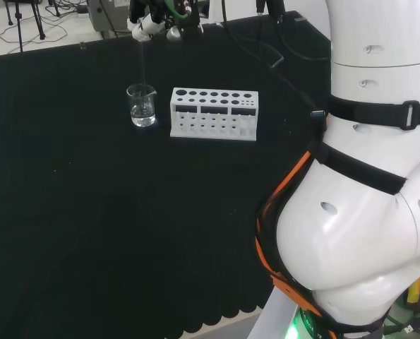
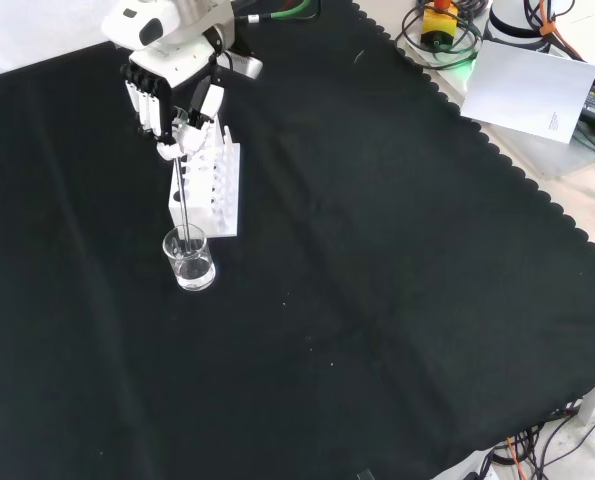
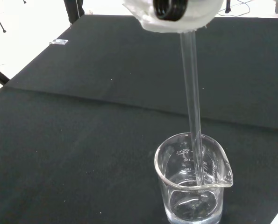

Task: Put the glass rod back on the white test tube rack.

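Hand (image 2: 177, 105) pinching glass rod (image 3: 191, 102), tip in beaker (image 1: 142, 105).
Best lifted straight clear of the rim, then across to the rack (image 1: 214, 113) beside.

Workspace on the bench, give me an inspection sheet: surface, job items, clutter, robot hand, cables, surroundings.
Surface: black cloth, bare apart from the job's things.
Glass rod: held upright, its lower end inside the beaker.
Beaker: clear, upright, a little clear liquid at the bottom; stands beside the rack, apart from it.
White test tube rack: upright, holes look empty.
Clutter: nothing seen on the cloth.
Robot hand: above the beaker, fingers curled round the top of the rod.
Cables: a green and black cable runs to the robot hand; more cables lie off the cloth's edge.
Surroundings: sheet of white paper beyond the scalloped cloth edge.
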Controlling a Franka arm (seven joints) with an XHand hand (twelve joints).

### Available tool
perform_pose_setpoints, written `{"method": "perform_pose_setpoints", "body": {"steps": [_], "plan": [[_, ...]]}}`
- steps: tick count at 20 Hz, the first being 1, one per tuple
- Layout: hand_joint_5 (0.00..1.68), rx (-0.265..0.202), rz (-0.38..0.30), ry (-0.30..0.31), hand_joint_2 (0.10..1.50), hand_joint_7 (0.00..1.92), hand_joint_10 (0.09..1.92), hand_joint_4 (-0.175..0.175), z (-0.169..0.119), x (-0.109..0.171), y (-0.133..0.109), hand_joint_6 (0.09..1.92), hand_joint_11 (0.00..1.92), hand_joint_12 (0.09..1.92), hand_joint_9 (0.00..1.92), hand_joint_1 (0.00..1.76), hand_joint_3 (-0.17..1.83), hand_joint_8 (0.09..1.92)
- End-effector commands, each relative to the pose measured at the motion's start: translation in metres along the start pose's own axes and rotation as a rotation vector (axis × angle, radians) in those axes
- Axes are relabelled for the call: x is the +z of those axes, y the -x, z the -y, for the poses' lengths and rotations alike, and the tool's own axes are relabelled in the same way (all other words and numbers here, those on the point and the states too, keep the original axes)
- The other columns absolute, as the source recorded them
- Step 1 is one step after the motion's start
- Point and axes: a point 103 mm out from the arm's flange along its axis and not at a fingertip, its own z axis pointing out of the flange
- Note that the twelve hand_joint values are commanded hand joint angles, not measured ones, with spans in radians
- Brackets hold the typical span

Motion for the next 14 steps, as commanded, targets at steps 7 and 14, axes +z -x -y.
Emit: {"method": "perform_pose_setpoints", "body": {"steps": [7,14], "plan": [[1.28,0.005,-0.004,0.008,1.02,1.19,0.64,-0.175,0.001,-0.002,-0.002,0.16,1.47,0.94,1.72,1.31,0.01,0.97],[1.28,0.022,-0.006,0.050,1.03,1.19,0.64,-0.175,0.010,-0.028,-0.001,0.15,1.47,0.94,1.72,1.31,0.01,0.98]]}}
